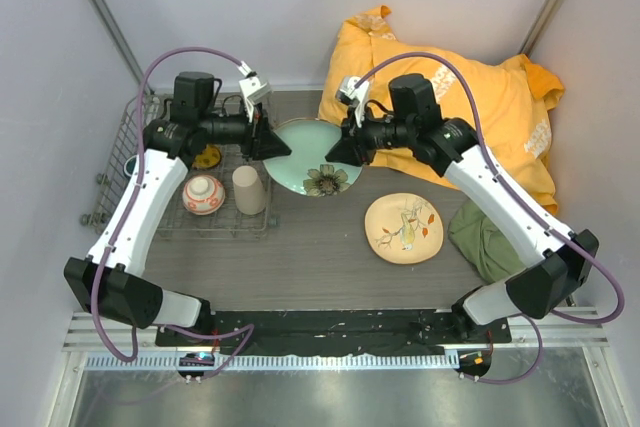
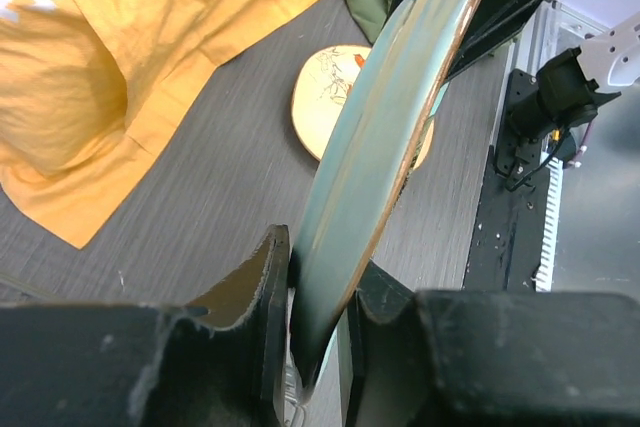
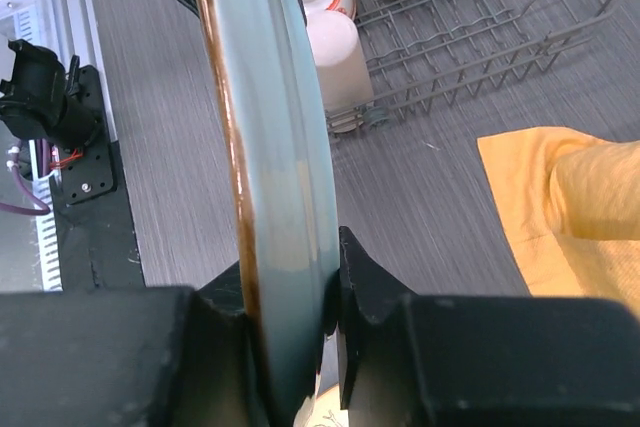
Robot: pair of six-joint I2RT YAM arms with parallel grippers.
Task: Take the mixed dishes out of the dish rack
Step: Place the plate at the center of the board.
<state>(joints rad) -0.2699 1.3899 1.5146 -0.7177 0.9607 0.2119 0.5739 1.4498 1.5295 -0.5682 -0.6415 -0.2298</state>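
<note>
Green plate (image 1: 306,147) is being clenched at opposite rims by left gripper (image 1: 274,144) and right gripper (image 1: 334,152); opposing pulls risk dropping it

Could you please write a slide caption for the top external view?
Left gripper and right gripper clamp opposite edges of the pale green flower-marked plate, beside the dish rack.

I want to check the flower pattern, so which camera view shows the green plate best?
The top view: the green plate shows most of its face, flower included, between the left hand and right hand. Each wrist view shows little more than its rim edge-on, pinched in that hand.
</note>
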